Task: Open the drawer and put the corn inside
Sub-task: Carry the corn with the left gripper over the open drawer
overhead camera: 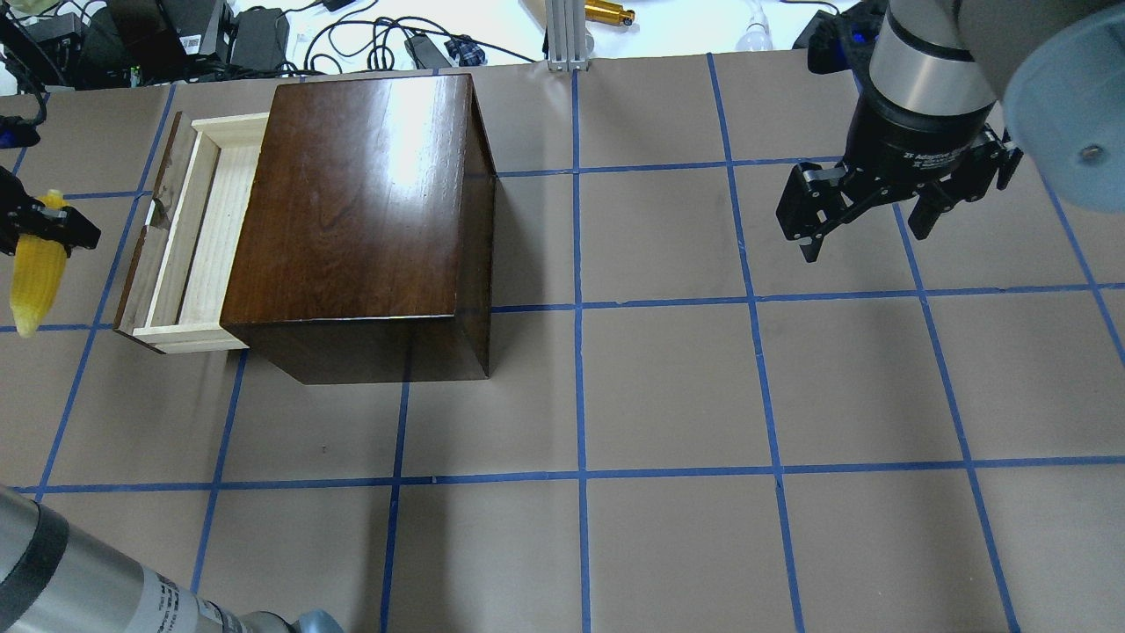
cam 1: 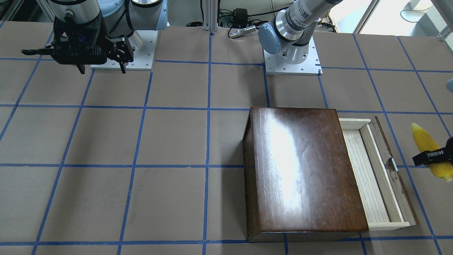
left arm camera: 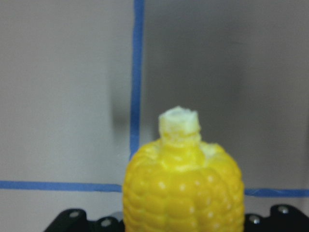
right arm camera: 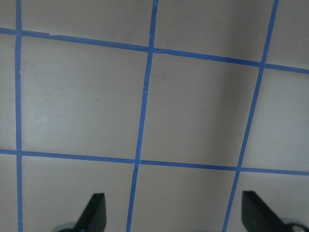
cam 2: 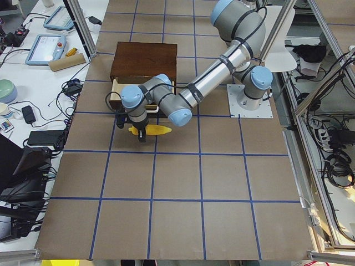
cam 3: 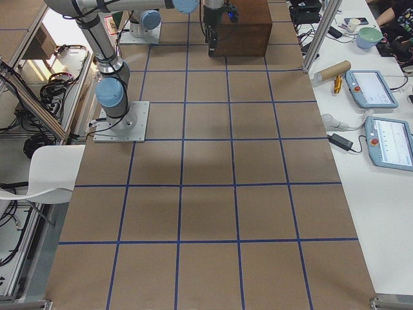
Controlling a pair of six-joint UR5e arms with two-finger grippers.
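From the table's left end, the nearest thing is the small bright yellow toy corn cob with bumpy kernels (overhead camera: pixel 35 272). The left arm's black two-finger gripper (overhead camera: pixel 42 227) is clamped across the cob near its blunt stalk end, and the pointed tip sticks out past the fingers. It looks to be held clear of the brown paper tabletop with its blue tape grid (overhead camera: pixel 668 387), though I can't be sure how high.

Just beyond it, with a gap between, is the shallow pale-wood drawer (overhead camera: pixel 215 237). It's pulled partway out, its dark glossy front panel (overhead camera: pixel 145 264) and small metal handle (overhead camera: pixel 158 211) facing the cob. The tray floor is bare.

Behind that sits the dark-brown polished wooden box (overhead camera: pixel 360 202) it slides from.

Well off at the far side, the right arm's black gripper (overhead camera: pixel 866 237) hangs spread apart with nothing in it.

By my reckoning the opening and the pickup are done. What's left is carrying the cob over the front panel, lowering it and letting go.
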